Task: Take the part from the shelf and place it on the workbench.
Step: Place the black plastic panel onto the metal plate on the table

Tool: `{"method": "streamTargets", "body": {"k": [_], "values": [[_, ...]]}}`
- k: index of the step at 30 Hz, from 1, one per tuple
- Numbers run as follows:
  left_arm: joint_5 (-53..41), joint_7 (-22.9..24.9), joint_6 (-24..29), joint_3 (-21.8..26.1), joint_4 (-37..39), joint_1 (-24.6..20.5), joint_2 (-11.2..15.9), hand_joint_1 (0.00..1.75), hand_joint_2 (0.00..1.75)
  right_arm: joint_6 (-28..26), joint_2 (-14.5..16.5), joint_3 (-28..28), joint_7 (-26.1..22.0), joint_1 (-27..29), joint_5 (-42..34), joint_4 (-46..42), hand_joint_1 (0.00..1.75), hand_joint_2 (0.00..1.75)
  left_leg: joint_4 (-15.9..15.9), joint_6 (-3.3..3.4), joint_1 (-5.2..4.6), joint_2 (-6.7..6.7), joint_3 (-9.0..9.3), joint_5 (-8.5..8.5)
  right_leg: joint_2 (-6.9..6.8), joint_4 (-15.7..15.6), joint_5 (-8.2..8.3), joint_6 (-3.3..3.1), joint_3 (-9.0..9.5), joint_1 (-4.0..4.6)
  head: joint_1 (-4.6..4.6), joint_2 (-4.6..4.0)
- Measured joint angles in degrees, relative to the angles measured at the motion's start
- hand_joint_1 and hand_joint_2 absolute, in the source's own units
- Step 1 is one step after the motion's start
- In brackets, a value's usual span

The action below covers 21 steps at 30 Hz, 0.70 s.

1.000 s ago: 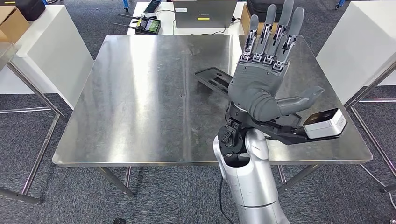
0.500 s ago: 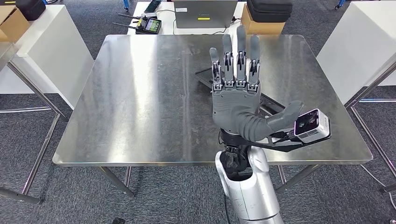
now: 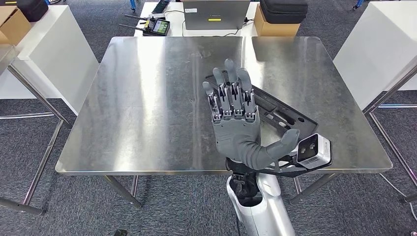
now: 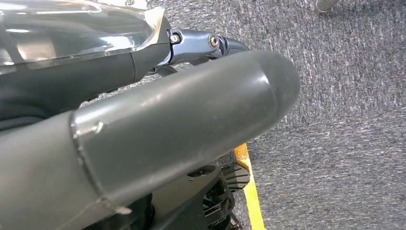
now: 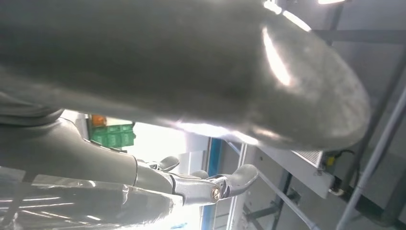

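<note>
The part (image 3: 281, 111), a flat black plate with slots, lies on the steel workbench (image 3: 147, 98) right of centre. My right hand (image 3: 236, 125) hovers over the workbench's near edge, fingers straight and spread, thumb out to the side, holding nothing. It covers the near-left stretch of the part without touching it. In the right wrist view, that hand's thumb (image 5: 191, 62) looms large and blurred. My left hand (image 4: 167, 129) hangs over grey carpet with nothing in it.
Behind the workbench stand a laptop (image 3: 215, 14), a handheld controller (image 3: 158, 25) and a black case on a cardboard box (image 3: 275, 24). White tables flank it on the left (image 3: 54, 54) and right (image 3: 378, 44). Grey carpet lies all round.
My right hand has drawn back toward me and sunk lower, uncovering more of the black part. The part itself has stayed where it lies.
</note>
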Motion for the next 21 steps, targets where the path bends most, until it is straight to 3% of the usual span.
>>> {"method": "streamTargets", "body": {"k": [5,9,11,13,15,16,17,18,19,21], "values": [[0.0,-0.7,-0.1,0.2,0.0,0.1,0.0,0.0,0.0,0.1,-1.0,0.7,-0.5,1.6,0.0,-0.6,0.0,0.0,0.0,0.0,0.0,0.0,-0.01,0.0,0.0,0.0,0.0,0.0,0.0,0.0,-0.01,0.0],[0.3,-1.4,-0.3,0.3,0.0,0.2,0.0,0.0,0.0,0.2,-1.4,0.8,-0.9,2.8,-1.1,-0.8,0.0,0.0,0.1,0.73,-0.14,-0.01,-0.08,-0.01,0.02,-0.3,0.29,0.46,0.13,-0.23,-0.04,0.0],[0.4,-1.6,-0.3,0.4,0.0,0.3,0.0,0.0,0.0,0.3,-1.5,0.8,-1.0,3.0,-1.2,-0.8,0.0,0.0,-0.9,1.12,0.29,0.14,0.47,0.78,-0.07,0.2,-0.1,0.73,-0.2,-0.05,0.03,0.0],[0.4,-1.6,-0.3,0.4,0.0,0.3,-0.1,0.0,0.0,0.4,-1.6,0.8,-1.0,3.1,-1.3,-0.8,0.0,0.0,-1.9,1.4,0.73,0.35,0.96,1.53,-0.18,4.5,-2.42,0.73,-2.14,-0.27,0.24,0.0],[0.4,-1.6,-0.3,0.6,0.0,0.5,-0.1,0.0,0.0,0.5,-1.9,0.8,-1.1,3.5,-1.2,-0.6,0.0,0.0,-2.0,1.42,0.81,0.48,0.87,1.71,-0.2,12.5,-5.85,0.76,-5.49,-0.99,0.37,0.0],[0.4,-1.6,-0.3,0.7,0.0,0.6,-0.1,0.0,0.0,0.5,-2.1,0.8,-1.1,3.8,-1.2,-0.5,0.0,0.0,-1.9,1.34,0.87,0.53,0.81,1.75,-0.23,15.4,-6.85,1.09,-6.62,-1.4,0.37,0.0],[0.4,-1.6,-0.3,0.9,0.0,0.6,-0.1,0.0,0.0,0.5,-2.3,0.8,-1.1,4.0,-1.2,-0.4,0.0,0.0,-1.9,1.21,0.98,0.56,0.77,1.75,-0.29,16.1,-6.98,1.69,-6.67,-1.84,0.37,0.0],[0.4,-1.6,-0.4,0.9,0.0,0.7,-0.1,0.0,0.0,0.5,-2.4,0.8,-1.2,4.1,-1.2,-0.3,0.0,0.0,-1.7,0.99,1.18,0.55,0.72,1.71,-0.39,14.4,-6.23,2.5,-5.55,-2.29,0.36,0.0],[0.4,-1.7,-0.4,1.0,0.0,0.7,-0.1,0.0,0.0,0.5,-2.5,0.8,-1.2,4.2,-1.2,-0.2,0.0,0.0,-1.4,0.64,1.44,0.51,0.65,1.57,-0.56,10.6,-4.86,3.41,-3.32,-2.77,0.37,0.0],[0.4,-1.9,-0.5,1.0,0.0,0.7,0.0,0.0,0.0,0.5,-2.5,0.8,-1.3,4.3,-1.2,-0.1,0.0,0.0,-0.5,-0.41,1.75,0.4,0.22,1.08,-0.65,3.4,-3.03,4.37,0.68,-3.19,0.56,0.0]]}}
